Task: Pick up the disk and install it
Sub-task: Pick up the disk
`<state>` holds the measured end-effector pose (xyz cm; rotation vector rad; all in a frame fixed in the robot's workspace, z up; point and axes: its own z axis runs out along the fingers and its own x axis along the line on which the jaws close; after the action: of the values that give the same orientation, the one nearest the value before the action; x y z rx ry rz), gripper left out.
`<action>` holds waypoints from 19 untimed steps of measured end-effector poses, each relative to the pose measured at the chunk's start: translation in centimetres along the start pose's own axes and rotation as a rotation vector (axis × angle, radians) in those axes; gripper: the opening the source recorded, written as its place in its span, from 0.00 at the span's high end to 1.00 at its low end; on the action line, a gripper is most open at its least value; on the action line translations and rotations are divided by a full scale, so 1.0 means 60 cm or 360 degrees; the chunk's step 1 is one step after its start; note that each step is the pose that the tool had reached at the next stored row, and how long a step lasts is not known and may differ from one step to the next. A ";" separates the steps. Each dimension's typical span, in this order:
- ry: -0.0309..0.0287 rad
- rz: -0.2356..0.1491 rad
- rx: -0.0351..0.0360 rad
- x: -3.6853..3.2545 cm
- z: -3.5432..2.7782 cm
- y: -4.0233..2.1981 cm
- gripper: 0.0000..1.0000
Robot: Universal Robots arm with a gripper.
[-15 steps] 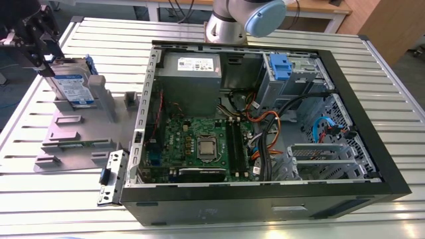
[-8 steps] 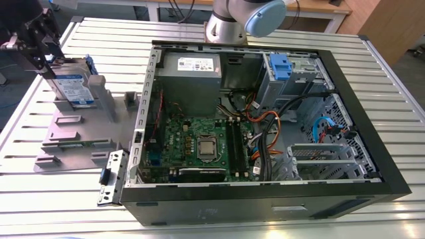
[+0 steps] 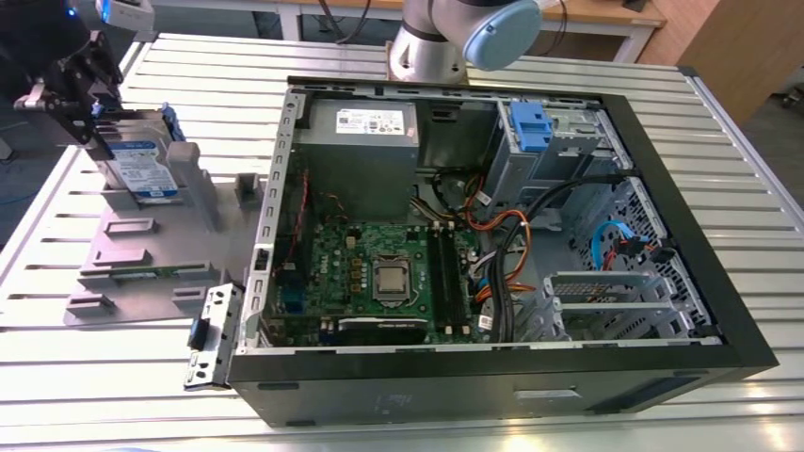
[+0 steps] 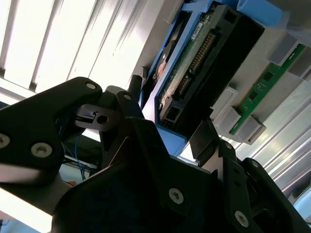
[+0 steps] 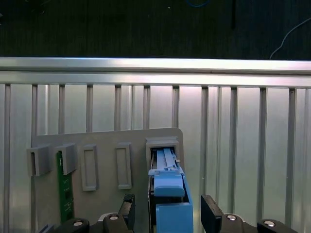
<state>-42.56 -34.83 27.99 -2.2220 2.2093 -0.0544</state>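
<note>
End effector (image 5: 168, 208) hung with fingers spread wide, straddling the disk (image 3: 142, 162) without touching it. The disk stood upright in a gray holder (image 3: 132, 259) near the surface's (image 3: 113, 377) edge at the exterior view's left.

Around the disk: the gripper (image 5: 168, 206) is straddling the disk (image 5: 170, 194), with a narrow gap showing at each finger.
Socket: a grey socket (image 5: 163, 141) is boxing in the disk's seated end.
Neighbour: a grey upright block (image 3: 188, 174) is standing just beside the disk on the exterior view's right, narrowing that side.
Fixture plate (image 3: 138, 250): low brackets (image 5: 88, 167) and a green memory stick (image 5: 64, 189) are sitting apart from the fingers.
Computer case (image 3: 503, 381): its open side is facing up, giving access from above.
Drive cage (image 3: 566, 141): a blue carrier (image 3: 528, 122) is occupying one bay.
Cables (image 3: 503, 235): they are looping just beside the cage, crowding the approach.
Desk (image 3: 126, 377): bare slats are leaving free room beside the case.
</note>
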 end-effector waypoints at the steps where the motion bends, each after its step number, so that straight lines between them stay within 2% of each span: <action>1: 0.00000 0.0000 0.0000 0.000 0.000 0.000 0.35; 2: 0.00000 0.0000 0.0000 0.000 0.000 0.000 0.35; 3: 0.00004 0.0000 0.0000 0.000 0.016 0.000 0.35; 4: 0.00065 0.0000 0.0000 -0.001 0.031 0.001 0.35; 13: 0.00079 0.0000 0.0000 -0.001 0.032 0.001 0.35; 16: 0.00148 0.0000 0.0001 -0.001 0.030 0.001 0.35; 19: 0.00247 -0.0001 0.0004 0.000 0.020 0.001 0.35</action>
<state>-42.56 -34.83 26.77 -2.2284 2.2153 -0.0745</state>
